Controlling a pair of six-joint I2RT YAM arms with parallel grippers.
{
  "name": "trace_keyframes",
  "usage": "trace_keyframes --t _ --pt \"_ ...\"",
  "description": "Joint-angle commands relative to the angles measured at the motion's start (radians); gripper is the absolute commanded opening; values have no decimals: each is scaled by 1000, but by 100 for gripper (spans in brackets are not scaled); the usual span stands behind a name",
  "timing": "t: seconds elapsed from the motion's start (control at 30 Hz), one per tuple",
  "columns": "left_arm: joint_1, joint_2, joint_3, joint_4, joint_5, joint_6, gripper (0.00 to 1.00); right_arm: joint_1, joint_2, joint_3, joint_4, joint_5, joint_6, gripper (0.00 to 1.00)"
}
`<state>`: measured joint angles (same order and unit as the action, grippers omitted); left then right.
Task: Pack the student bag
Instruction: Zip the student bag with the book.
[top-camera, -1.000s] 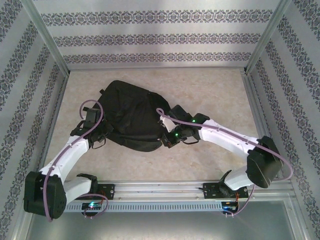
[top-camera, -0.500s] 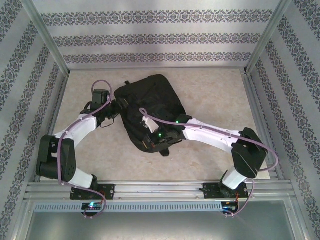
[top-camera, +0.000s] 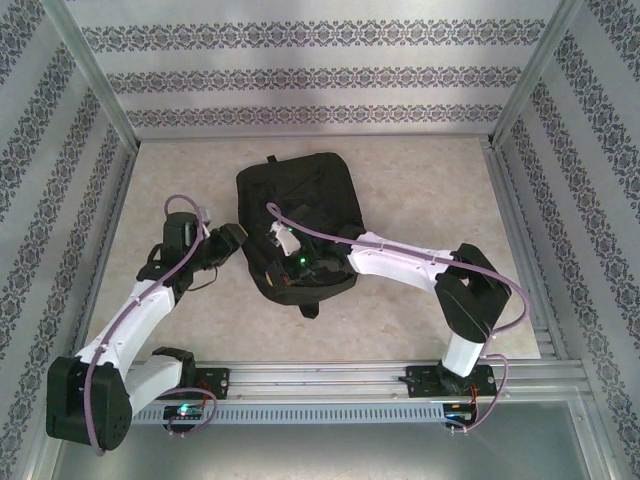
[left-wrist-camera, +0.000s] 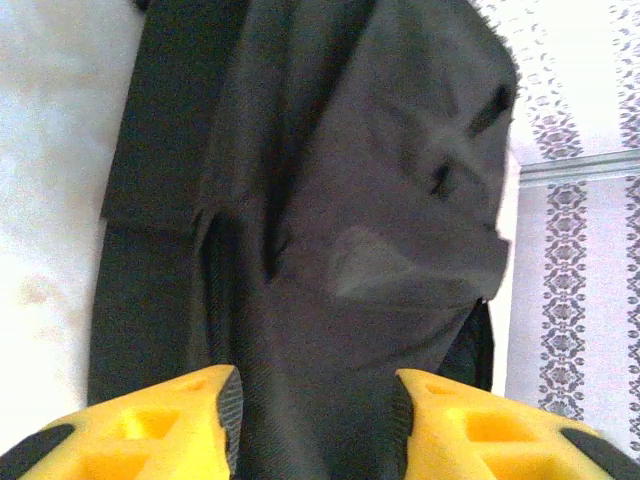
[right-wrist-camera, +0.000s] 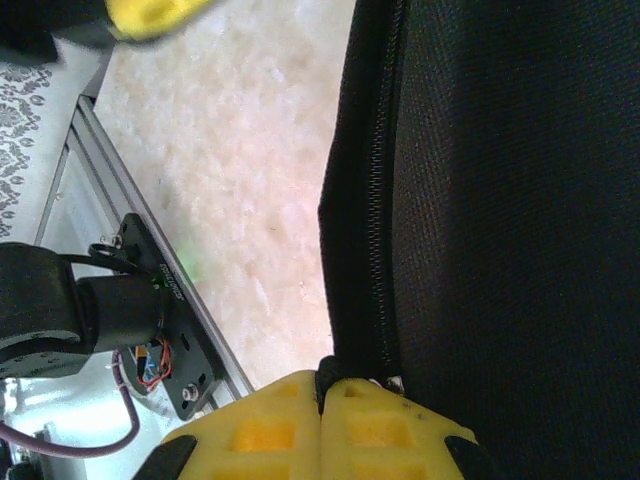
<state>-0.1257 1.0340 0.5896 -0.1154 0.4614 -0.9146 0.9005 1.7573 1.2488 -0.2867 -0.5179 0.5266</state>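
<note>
Top external: student bag (top-camera: 300, 190) flat on table (top-camera: 430, 200), contents hidden.

Large black soft fabric backpack (top-camera: 300, 195) is lying on pale marbled table (top-camera: 420, 190), ahead of left gripper (left-wrist-camera: 315, 400) jaws, zip edge just before right gripper (right-wrist-camera: 322, 385) jaws.

You are looking down on a pale, marbled beige surface (top-camera: 420, 190) that is stretching from the near metal rail (top-camera: 320, 372) back to the far wall (top-camera: 320, 75). That wall and the two side walls (top-camera: 50, 170) are wearing bands of grey floral wallpaper, with bare aluminium posts (top-camera: 535, 70) standing at the far corners. In front of the rail you are seeing a slotted grey strip (top-camera: 320, 412) running along the near edge, and the same mottled surface (right-wrist-camera: 230, 150) is showing in the right wrist view.
</note>
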Motion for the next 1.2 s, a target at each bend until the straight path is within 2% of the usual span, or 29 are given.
trace_keyframes --t 0.0,0.37,0.47,0.53,0.7,0.87,1.07,1.17 --pt "-19 -20 -23 1 25 -41 42 -5 10 35 66 -22 21 0" --pt "-29 -37 -85 20 13 -46 27 -5 3 20 65 -16 21 0" --pt "-31 -26 -90 31 13 -40 29 -5 7 21 67 -25 21 0" --pt "-36 -9 -87 39 11 -31 35 -5 14 26 66 -44 20 0" --pt "-54 37 -60 44 0 2 42 -5 22 29 60 -57 21 0" --pt "-74 81 -56 50 -13 27 36 -5 17 32 53 -53 15 0" --pt "-81 120 -25 40 -60 83 40 0 22 38 31 -62 3 0" --pt "-83 153 3 33 -67 101 31 2 15 30 7 -61 -9 0"
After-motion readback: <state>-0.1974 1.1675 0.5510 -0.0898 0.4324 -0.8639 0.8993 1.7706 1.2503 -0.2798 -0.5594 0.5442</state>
